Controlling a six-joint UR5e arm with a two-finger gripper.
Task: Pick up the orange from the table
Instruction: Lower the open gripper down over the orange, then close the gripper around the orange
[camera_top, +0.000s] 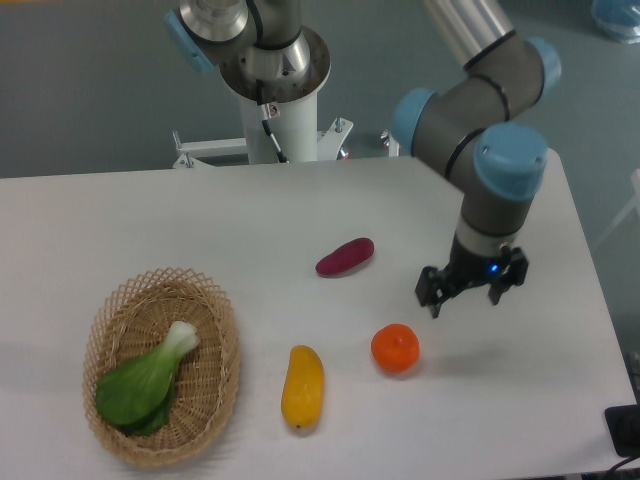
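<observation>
The orange (395, 347) is small, round and bright orange, and lies on the white table (200, 220) right of centre near the front. My gripper (466, 299) hangs above the table to the right of the orange and a little behind it, apart from it. Its fingers (434, 305) point down and stand apart, open, with nothing between them.
A purple sweet potato (345, 256) lies behind and left of the orange. A yellow-orange mango-like fruit (302, 386) lies to its left near the front. A wicker basket (122, 310) holding a green bok choy (140, 385) stands at the front left. The robot base (275, 90) is at the back.
</observation>
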